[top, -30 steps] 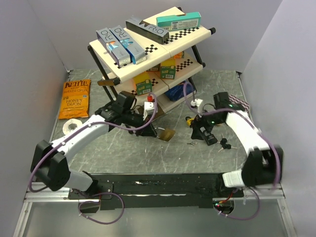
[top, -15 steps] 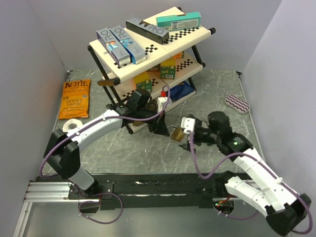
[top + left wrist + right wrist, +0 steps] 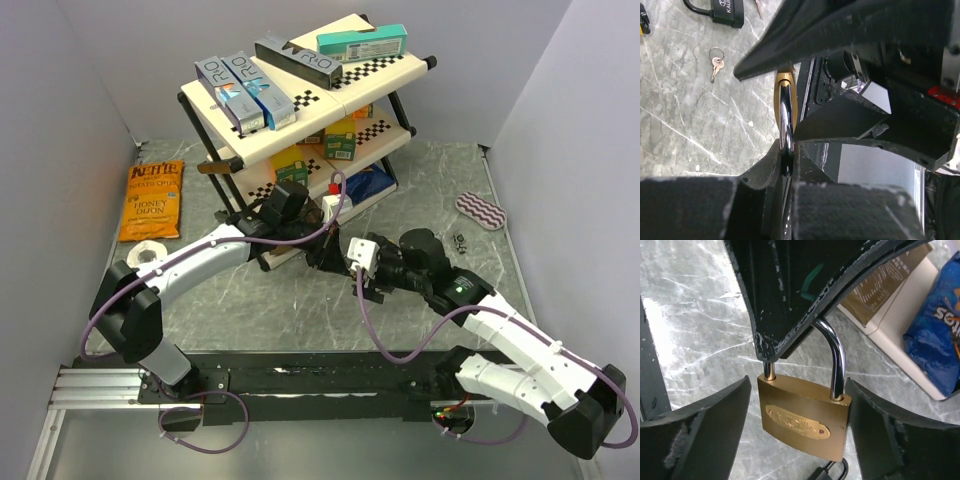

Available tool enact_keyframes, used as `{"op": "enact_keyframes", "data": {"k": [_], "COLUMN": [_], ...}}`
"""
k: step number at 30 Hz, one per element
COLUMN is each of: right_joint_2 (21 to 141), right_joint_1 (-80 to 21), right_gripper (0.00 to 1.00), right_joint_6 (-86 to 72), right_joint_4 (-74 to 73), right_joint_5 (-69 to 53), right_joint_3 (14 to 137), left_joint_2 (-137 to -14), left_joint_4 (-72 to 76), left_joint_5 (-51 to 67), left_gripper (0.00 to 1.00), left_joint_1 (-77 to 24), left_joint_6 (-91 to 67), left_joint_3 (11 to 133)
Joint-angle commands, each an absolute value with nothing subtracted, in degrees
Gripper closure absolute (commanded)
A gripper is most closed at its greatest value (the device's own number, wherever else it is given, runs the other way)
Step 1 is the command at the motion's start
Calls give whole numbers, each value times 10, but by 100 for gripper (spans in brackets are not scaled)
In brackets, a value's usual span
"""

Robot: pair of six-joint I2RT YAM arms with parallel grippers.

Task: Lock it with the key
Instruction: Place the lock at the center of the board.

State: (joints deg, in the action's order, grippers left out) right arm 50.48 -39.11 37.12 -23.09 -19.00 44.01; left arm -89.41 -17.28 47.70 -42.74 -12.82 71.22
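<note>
L gripper [image 3: 786, 165] jaws pinched shut on brass padlock [image 3: 802, 422] shackle; lock hangs above surface [image 3: 700, 320]; R gripper [image 3: 799, 412] jaws wide, flanking body; oval plate illegible; black padlock [image 3: 726, 11] reads "KAU…"; bag [image 3: 152, 200]: Kettle Honey Dijon

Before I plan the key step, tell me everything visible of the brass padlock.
The brass padlock hangs upright by its chrome shackle, which the left gripper is shut on. Its gold-coloured body carries an oval plate; both shackle legs meet the body. The right gripper is open, its fingers flanking the body on both sides.
</note>
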Motion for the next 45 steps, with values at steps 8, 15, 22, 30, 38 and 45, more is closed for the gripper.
{"op": "enact_keyframes", "data": {"k": [8,15,22,30,38,45], "right_joint_2": [517,526,571,712,819,880], "right_joint_1": [-417,-383,-318,-308,-336,-336], "right_gripper": [74,100,100,100,100,98], "right_joint_6": [325,224,36,-156,-228,-275], "right_joint_4": [-200,-267,-313,-323,-270,-227], "right_joint_5": [-101,-121,-172,-116,-64,-36], "right_joint_3": [449,463,482,527,550,535], "left_joint_2": [-846,-784,-631,-593,-573,-557], "left_joint_4": [-126,-142,-109,-127,-141,-175], "left_joint_5": [494,447,409,330,314,316], "left_gripper": [91,40,4,4,4,4], "left_joint_1": [-429,-400,-396,-395,-379,-364], "left_joint_6": [-142,-73,25,55,39,33], "left_joint_3": [708,695,602,575,552,537]}}
